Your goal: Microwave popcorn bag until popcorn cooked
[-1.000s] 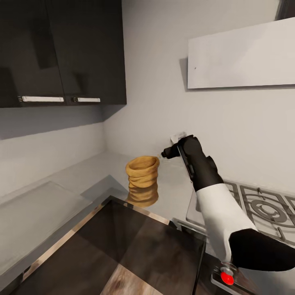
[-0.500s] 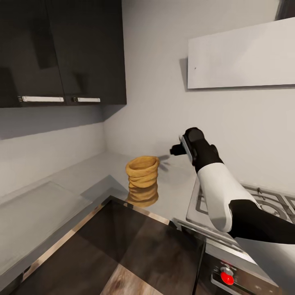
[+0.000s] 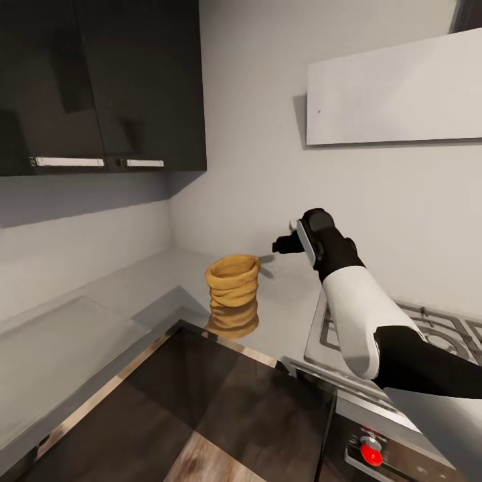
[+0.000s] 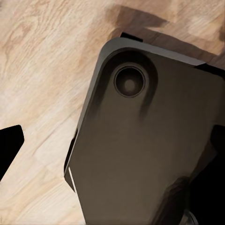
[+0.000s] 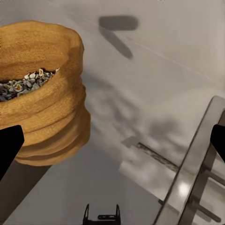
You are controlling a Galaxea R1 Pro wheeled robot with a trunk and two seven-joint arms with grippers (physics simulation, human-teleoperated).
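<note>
One popcorn bag stands upright, mouth up; the right end effector hovers beside, fingers spread.

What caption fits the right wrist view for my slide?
Open right gripper above the grey countertop, the popcorn bag standing open beside it with kernels visible, hob edge nearby.

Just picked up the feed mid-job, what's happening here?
The right arm is reaching over the countertop toward the popcorn bag, its right gripper above and beside the bag, not touching. The bag stands upright near the hob, kernels visible inside. Nothing is grasped yet.
</note>
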